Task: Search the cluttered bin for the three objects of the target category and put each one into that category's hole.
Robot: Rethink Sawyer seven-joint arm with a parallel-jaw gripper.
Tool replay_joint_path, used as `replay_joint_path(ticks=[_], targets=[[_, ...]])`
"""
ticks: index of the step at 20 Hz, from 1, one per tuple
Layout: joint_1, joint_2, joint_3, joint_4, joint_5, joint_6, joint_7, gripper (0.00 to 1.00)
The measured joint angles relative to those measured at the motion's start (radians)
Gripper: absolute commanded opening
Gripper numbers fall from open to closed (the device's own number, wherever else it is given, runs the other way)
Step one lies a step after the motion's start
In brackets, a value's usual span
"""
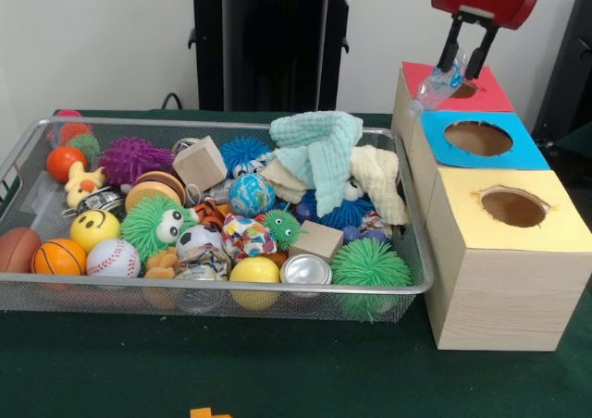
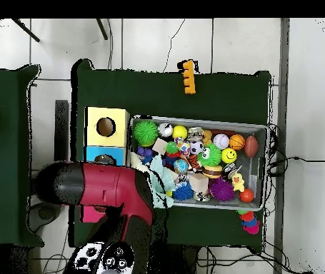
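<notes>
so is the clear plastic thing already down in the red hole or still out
Still out. The clear plastic piece hangs pinched in the tool just above the red-topped box, whose hole is partly hidden behind them.

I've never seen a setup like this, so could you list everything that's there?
Wire bin: one, silver, on the green table, left of the boxes.
Toys: many, mixed colours, filling the bin; balls, spiky balls, wooden cubes, small tins.
Cloths: two, mint and cream, piled at the bin's right end.
Wooden boxes: three in a row, each with a round hole; tops yellow, blue, red.
Orange piece: one, on the table outside the bin.
Clear plastic object: one, held over the red box's hole.
Gripper: one, black on a red arm, shut on the plastic object.
</notes>
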Motion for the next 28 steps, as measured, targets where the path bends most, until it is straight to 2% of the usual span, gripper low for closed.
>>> replay_joint_path(ticks=[11, 22, 28], targets=[[0.011, 0.018, 0.005, 0.014, 0.000, -0.039, 0.000, 0.00], [0.080, 0.079, -0.015, 0.013, 0.000, -0.144, 0.000, 0.00], [0.097, 0.087, -0.023, 0.009, 0.001, -0.153, 0.000, 0.00]])
